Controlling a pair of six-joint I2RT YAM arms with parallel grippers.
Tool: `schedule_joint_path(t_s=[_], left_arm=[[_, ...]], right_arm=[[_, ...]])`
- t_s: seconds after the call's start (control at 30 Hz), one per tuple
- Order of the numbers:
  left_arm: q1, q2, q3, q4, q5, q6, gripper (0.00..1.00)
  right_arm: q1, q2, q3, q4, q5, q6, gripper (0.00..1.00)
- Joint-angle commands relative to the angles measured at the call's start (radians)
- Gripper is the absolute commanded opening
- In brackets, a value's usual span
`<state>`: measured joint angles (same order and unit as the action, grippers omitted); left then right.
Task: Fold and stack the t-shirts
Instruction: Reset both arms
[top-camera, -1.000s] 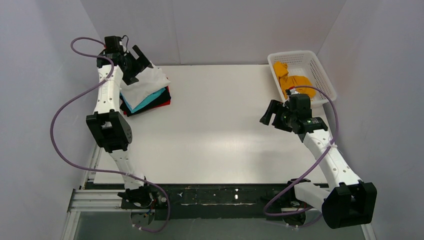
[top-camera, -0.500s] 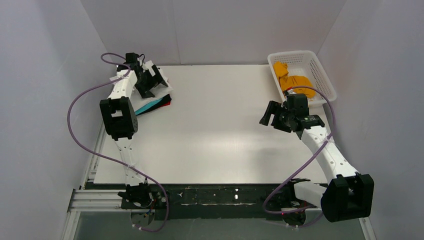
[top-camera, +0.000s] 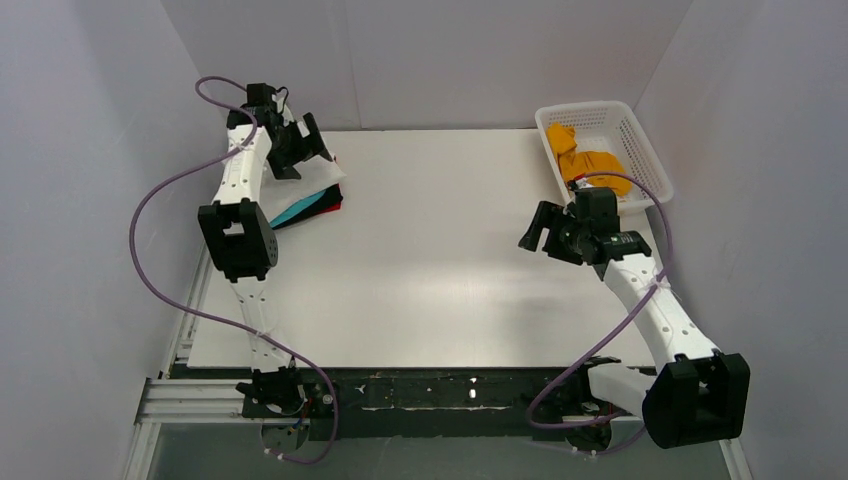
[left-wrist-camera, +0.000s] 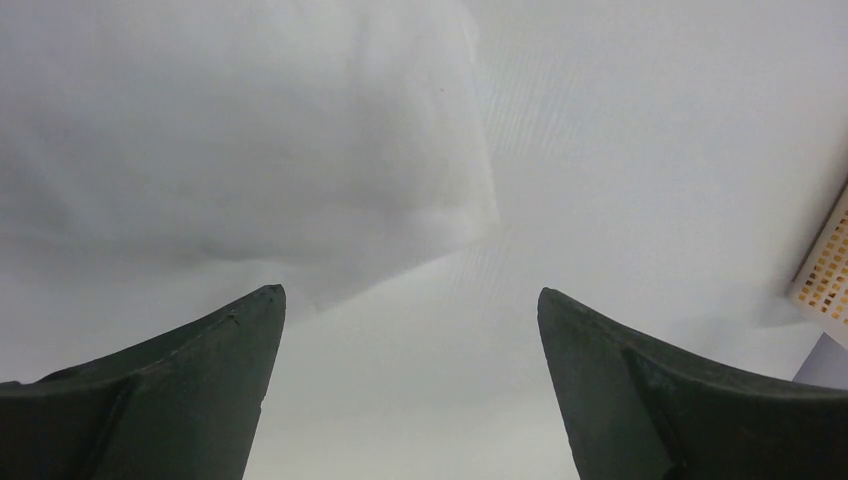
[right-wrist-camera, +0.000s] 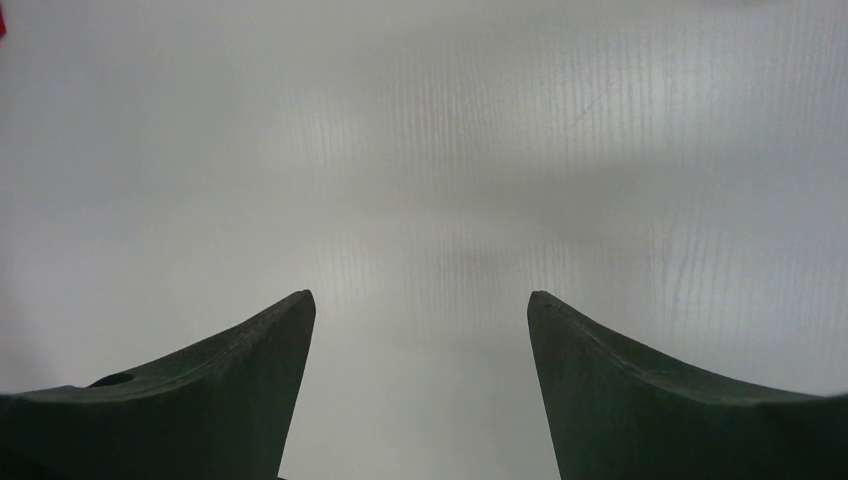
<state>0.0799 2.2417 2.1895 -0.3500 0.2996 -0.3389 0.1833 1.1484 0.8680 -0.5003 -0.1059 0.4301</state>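
Left gripper (left-wrist-camera: 410, 295): being held wide apart, nothing being gripped.
Folded white cloth t-shirt (left-wrist-camera: 230, 130): lying just ahead-left of the fingertips, not touched, topping a teal cloth t-shirt (top-camera: 297, 208) at the far-left corner.
Right gripper (right-wrist-camera: 420, 300): being held wide apart over the bare white table (right-wrist-camera: 420, 120).

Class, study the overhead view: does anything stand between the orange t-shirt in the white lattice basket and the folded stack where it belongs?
The wall of the white plastic lattice basket rings the orange cloth t-shirt. Nothing lies on the white table between, but the left end effector hangs over the stack of folded t-shirts.
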Motion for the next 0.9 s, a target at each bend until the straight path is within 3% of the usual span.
schedule_joint_path(t_s=[0.0, 0.17, 0.3, 0.47, 0.57, 0.67, 0.87], left_arm=[[-0.041, -0.216, 0.006, -0.196, -0.043, 0.015, 0.98], [-0.132, -0.541, -0.297, -0.204, -0.156, -0.055, 0.98], [-0.257, -0.825, -0.687, -0.205, -0.312, -0.157, 0.98], [-0.425, -1.153, -1.127, -0.171, -0.365, -0.277, 0.98], [-0.446, -1.302, -1.330, -0.166, -0.390, -0.335, 0.98], [-0.446, -1.389, -1.409, -0.202, -0.419, -0.349, 0.98], [-0.447, -1.435, -1.409, -0.284, -0.463, -0.337, 0.98]], right_arm=[[-0.005, -0.102, 0.052, -0.004, 0.020, -0.008, 0.87], [-0.005, -0.226, 0.001, -0.028, 0.038, 0.007, 0.88], [-0.005, -0.346, -0.072, -0.040, 0.057, 0.041, 0.88], [-0.006, -0.495, -0.182, -0.041, 0.086, 0.060, 0.88], [-0.005, -0.577, -0.246, -0.029, 0.098, 0.067, 0.88], [-0.005, -0.638, -0.306, 0.005, 0.089, 0.072, 0.89], [-0.005, -0.661, -0.311, 0.009, 0.099, 0.068, 0.92]])
